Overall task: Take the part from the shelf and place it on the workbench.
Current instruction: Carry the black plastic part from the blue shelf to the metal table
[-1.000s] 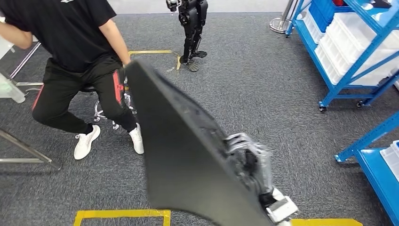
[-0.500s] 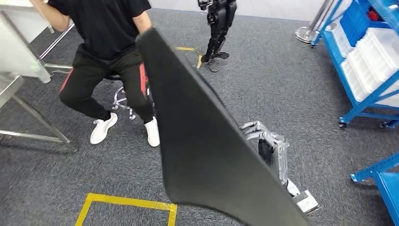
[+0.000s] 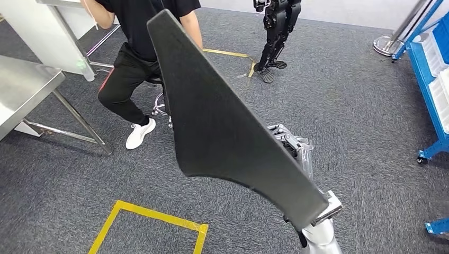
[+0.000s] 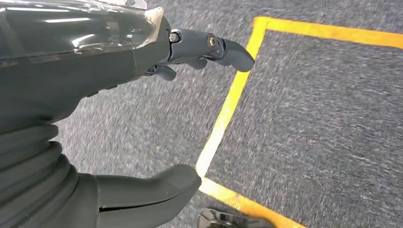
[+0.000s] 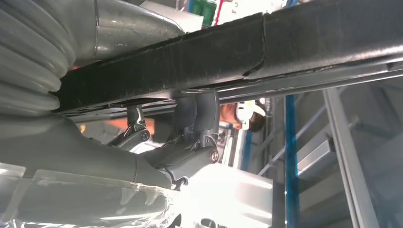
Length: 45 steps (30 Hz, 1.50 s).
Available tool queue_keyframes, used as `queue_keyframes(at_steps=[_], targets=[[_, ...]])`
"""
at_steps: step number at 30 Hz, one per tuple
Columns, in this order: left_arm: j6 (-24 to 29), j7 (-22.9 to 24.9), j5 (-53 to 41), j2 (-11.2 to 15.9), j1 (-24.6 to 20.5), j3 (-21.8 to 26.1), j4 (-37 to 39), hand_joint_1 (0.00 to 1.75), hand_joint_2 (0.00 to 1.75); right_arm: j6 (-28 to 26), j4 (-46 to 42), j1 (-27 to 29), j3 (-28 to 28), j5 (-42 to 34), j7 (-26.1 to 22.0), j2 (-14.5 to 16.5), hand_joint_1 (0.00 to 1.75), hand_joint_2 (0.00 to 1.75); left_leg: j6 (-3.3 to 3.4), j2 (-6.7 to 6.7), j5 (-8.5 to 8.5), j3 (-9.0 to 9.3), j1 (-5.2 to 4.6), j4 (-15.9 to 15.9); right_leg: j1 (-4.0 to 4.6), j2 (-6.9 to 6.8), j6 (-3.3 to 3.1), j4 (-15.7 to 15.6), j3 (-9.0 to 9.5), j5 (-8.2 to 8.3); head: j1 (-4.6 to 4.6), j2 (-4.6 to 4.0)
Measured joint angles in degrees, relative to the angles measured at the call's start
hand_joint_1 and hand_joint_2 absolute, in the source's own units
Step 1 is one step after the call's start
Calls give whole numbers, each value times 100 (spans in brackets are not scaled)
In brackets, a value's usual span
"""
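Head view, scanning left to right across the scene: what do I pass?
Metal workbench → seated person → black part gripped by the right hand → second humanoid robot's legs → blue shelf rack.

Part (image 3: 222, 127): matte black. Carpet (image 3: 360, 106): speckled dark grey, marked with yellow tape (image 3: 153, 214). Shelf (image 3: 426, 69): blue frame; person's (image 3: 143, 47) clothes black, red trouser stripe, white shoes.

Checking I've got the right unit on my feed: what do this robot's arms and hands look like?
The right arm is silver metal with a squared bracket at the wrist. The left hand has a grey ribbed cover, a thick grey thumb and darker grey fingers with small round screws, under clear plastic wrap. The right hand looks the same: grey, ribbed, plastic-wrapped.
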Motion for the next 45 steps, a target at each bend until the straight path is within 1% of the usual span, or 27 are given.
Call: queue_keyframes(at_steps=[2, 3, 4, 5, 8, 9, 11, 12, 14, 16, 18, 19, 20, 22, 23, 25, 27, 29, 31, 33, 34, 36, 38, 40, 42, 43, 45], targets=[[8, -4, -10, -1, -7, 0, 0, 0, 175, 15, 46, -6, 26, 46, -6, 11, 175, 175, -7, 108, -363, -342, -2, 781, 54, -141, -40, 2, -16, -2, -4, 0], [9, -9, -9, 1, -7, 1, 0, 0, 175, 25, 74, -9, 48, 62, -8, 12, 175, 175, -5, 118, -423, -427, -2, 996, 76, -212, -46, 3, -19, -7, -4, 0], [10, -19, -7, 5, -6, 3, 0, 0, 175, 33, 102, -15, 74, 73, -10, 13, 175, 175, 4, 129, -378, -400, -3, 994, 93, -277, -52, 4, -19, -11, -4, 0], [11, -30, -3, 12, -6, 5, 0, 0, 175, 39, 129, -27, 102, 76, -12, 13, 175, 175, 22, 154, -240, -249, -5, 751, 106, -334, -57, 4, -12, -16, -4, 0], [13, -52, -1, 36, -16, 9, 0, 0, 175, 45, 192, -85, 170, 77, -24, 11, 175, 175, 121, 422, 132, 376, -61, -337, 170, -477, -52, 12, 5, -46, 1, 0], [14, -54, -2, 40, -19, 9, 0, 0, 175, 45, 209, -98, 180, 77, -32, 10, 175, 175, 151, 477, 156, 461, -89, -509, 191, -520, -39, 14, 4, -57, 1, 0], [19, -58, -7, 41, -10, 10, 0, 0, 175, 45, 240, -110, 196, 76, -54, 7, 175, 175, 204, 405, 156, 460, -122, -573, 211, -617, -1, 4, 9, -69, 3, 0], [22, -61, -9, 38, 0, 10, 0, 0, 175, 45, 253, -111, 205, 75, -64, 7, 175, 175, 234, 352, 175, 469, -113, -603, 206, -606, 25, 19, 4, -88, 0, 0], [34, -68, -11, 33, 7, 14, 0, 0, 175, 45, 271, -113, 221, 74, -85, 4, 175, 175, 306, 250, 223, 495, -75, -666, 182, -370, 59, 277, -103, -240, 5, 0], [45, -74, -11, 31, 3, 16, 0, 0, 175, 45, 295, -106, 226, 74, -99, -8, 175, 175, 344, 139, 249, 495, -53, -688, 128, -96, 60, 983, -432, -555, 10, 0], [50, -76, -11, 29, 9, 19, 1, 0, 175, 45, 327, -93, 227, 74, -103, -26, 175, 175, 340, 11, 258, 481, -51, -686, 81, -43, 100, 1635, -759, -764, 8, 0], [53, -76, -14, 25, 17, 20, 1, 0, 175, 43, 341, -86, 227, 74, -104, -33, 175, 175, 331, -56, 263, 478, -45, -684, 58, -40, 153, 1685, -793, -738, 8, 0], [57, -73, -20, 20, 23, 20, 2, 0, 175, 40, 350, -80, 228, 74, -106, -38, 175, 175, 316, -126, 270, 480, -33, -681, 27, -31, 227, 1481, -706, -614, 7, 0], [64, -58, -56, 12, 26, 20, 2, 0, 175, 38, 356, -76, 233, 72, -109, -40, 175, 175, 255, -263, 281, 479, -7, -666, -48, 94, 380, 663, -335, -267, 12, 0], [64, -45, -83, 13, 24, 20, 2, 0, 175, 48, 351, -75, 240, 77, -101, -39, 175, 175, 213, -325, 286, 465, -1, -653, -65, 172, 402, 317, -186, -138, 14, 0], [60, -15, -143, 17, 24, 19, 2, 0, 175, 85, 339, -72, 260, 122, -61, -36, 175, 175, 126, -415, 314, 420, -8, -651, -50, 257, 325, 59, -83, -48, 11, 0], [53, 15, -189, 18, 32, 16, 2, 0, 175, 115, 321, -71, 287, 185, -21, -32, 175, 175, 59, -463, 347, 382, 17, -666, -35, 175, 203, 56, -82, -6, 4, 0], [48, 34, -210, 13, 30, 9, 2, 0, 175, 131, 287, -72, 314, 216, -10, -22, 175, 175, 25, -279, 215, 275, 25, -469, -40, 79, 104, 43, -83, 26, -7, 0], [38, 44, -232, 7, 11, -7, 2, 0, 175, 138, 243, -62, 323, 263, -43, -15, 175, 175, 14, 11, -157, -25, 9, 187, -3, -32, 28, 38, -92, 33, -26, 0], [14, 63, -281, 3, 0, -33, 3, 0, 175, 139, 188, -25, 324, 358, -153, -15, 175, 175, 18, 113, -454, -338, 9, 895, 46, -157, 1, 40, -99, 25, -33, 0], [-1, 74, -311, 1, 0, -51, 4, 0, 175, 140, 145, -1, 325, 409, -227, -16, 175, 175, 30, 125, -465, -379, 7, 1015, 64, -219, -7, 41, -98, 20, -34, 0], [-26, 103, -374, -1, -4, -99, 4, 0, 175, 148, 15, 44, 330, 493, -367, -16, 175, 175, 77, 183, -201, -109, -3, 577, 86, -334, -19, 42, -81, 9, -34, 0], [-47, 148, -435, -1, -36, -142, 4, 0, 175, 158, -151, 76, 338, 548, -453, -15, 175, 175, 146, 400, 58, 331, -53, -201, 121, -432, -19, 46, -64, -8, -32, 0], [-72, 197, -482, -3, -88, -184, 4, 0, 175, 164, -304, 100, 344, 571, -484, -14, 175, 175, 192, 522, 108, 501, -116, -553, 156, -524, 3, 49, -68, -23, -28, 0], [-99, 227, -506, -5, -113, -224, 4, 0, 175, 166, -416, 110, 349, 566, -491, -11, 175, 175, 231, 415, 126, 494, -140, -589, 177, -613, 46, 41, -63, -36, -27, 0], [-110, 240, -510, -9, -113, -239, 4, 0, 175, 169, -462, 112, 350, 553, -492, -11, 175, 175, 260, 360, 146, 505, -132, -618, 170, -568, 70, 75, -69, -66, -26, 0], [-120, 261, -516, -14, -130, -261, 4, 0, 175, 183, -550, 123, 344, 511, -499, -12, 175, 175, 327, 256, 199, 530, -91, -675, 155, -320, 83, 419, -213, -264, -22, 0]])
